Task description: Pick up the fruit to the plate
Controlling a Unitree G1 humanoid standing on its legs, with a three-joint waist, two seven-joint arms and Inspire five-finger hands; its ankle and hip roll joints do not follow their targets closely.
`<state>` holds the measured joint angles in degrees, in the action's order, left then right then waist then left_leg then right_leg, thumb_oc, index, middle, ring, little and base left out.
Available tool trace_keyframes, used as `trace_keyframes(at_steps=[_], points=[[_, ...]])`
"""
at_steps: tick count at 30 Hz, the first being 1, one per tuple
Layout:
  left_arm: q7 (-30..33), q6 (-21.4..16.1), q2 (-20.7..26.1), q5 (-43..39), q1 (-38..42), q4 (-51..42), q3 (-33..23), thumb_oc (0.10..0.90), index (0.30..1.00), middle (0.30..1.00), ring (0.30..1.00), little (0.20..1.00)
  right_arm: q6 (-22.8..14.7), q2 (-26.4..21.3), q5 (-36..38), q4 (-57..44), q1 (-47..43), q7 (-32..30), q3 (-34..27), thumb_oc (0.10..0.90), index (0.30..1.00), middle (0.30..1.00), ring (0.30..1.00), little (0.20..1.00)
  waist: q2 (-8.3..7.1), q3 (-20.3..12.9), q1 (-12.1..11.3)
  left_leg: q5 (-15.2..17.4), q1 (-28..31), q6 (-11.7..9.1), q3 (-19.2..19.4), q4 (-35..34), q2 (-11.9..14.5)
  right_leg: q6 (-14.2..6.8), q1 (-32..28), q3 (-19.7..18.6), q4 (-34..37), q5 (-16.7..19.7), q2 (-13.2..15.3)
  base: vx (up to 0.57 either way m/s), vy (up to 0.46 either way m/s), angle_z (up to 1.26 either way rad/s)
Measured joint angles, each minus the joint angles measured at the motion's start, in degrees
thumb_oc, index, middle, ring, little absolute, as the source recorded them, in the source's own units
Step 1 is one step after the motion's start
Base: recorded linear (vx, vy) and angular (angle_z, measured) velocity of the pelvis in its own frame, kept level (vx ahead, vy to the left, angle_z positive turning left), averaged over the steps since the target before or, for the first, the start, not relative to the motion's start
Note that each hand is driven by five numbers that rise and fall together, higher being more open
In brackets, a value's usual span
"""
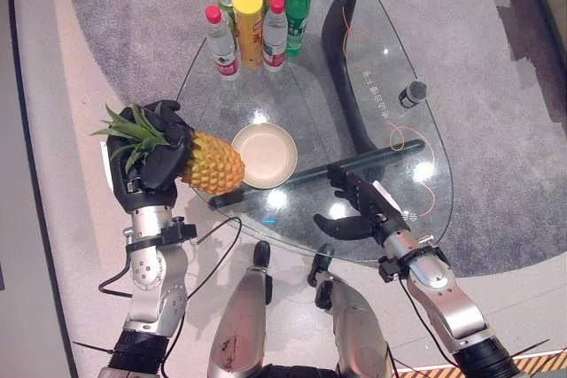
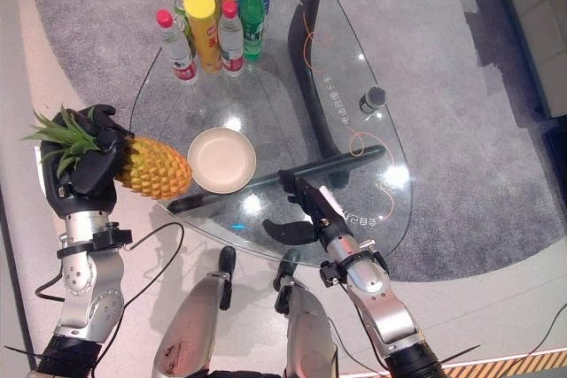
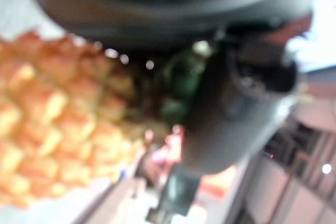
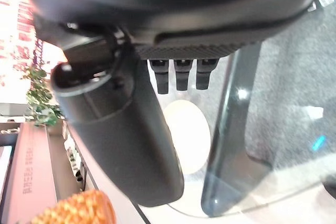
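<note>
— Holding the pineapple in my left hand: fingers and thumb curled round the top of the fruit, where the green crown meets the body. The crown sticks out past the back of the hand, away from the plate.

— Where does the fruit sit relative to the plate?

— Lying on its side, in the air, at the near-left edge of the glass table. Its base end points toward the plate and is held well above the plate's level; the two do not touch. The plate is cream, round, with nothing on it.

— Right hand?

— My right hand is on the other side of the plate, above the table's near edge, well apart from the plate. Fingers straight and relaxed, thumb out to the side, holding nothing. The right wrist view shows the same: fingertips in a row, extended, the plate beyond them.

— Other items, again from the plate?

— A cluster of bottles at the far end of the table, well beyond the plate. A small dark cylinder stands far off to the plate's right, near the table edge.
</note>
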<state>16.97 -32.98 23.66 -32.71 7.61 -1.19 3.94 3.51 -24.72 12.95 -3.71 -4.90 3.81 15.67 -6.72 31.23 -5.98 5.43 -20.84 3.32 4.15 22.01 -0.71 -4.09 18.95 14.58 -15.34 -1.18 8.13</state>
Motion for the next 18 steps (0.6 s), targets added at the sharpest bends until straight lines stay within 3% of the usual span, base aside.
trace_keyframes(at_steps=[6,18], points=[[3.23,-0.28,1.11,3.16,3.57,2.51,2.57,0.1,0.3,0.3,0.3,0.2,1.08,-0.03,1.22,1.7,-0.99,0.68,1.81,0.8,0.9,0.9,0.9,0.9,-0.33,0.0,0.34,0.5,-2.64,0.28,0.68,1.77,0.15,-0.01,2.56,-1.0,-0.95,0.25,-0.03,-0.02,0.053,-0.05],[9.85,-2.3,1.73,5.76,12.19,12.53,4.47,0.1,0.3,0.3,0.3,0.2,3.55,0.01,3.51,7.51,-6.21,1.79,6.2,0.8,0.9,0.9,0.9,0.9,-0.87,-0.07,3.98,1.08,-9.7,0.92,1.97,5.21,0.87,-0.1,8.92,-2.47,-1.61,1.72,-0.49,-0.04,0.042,-0.06]])
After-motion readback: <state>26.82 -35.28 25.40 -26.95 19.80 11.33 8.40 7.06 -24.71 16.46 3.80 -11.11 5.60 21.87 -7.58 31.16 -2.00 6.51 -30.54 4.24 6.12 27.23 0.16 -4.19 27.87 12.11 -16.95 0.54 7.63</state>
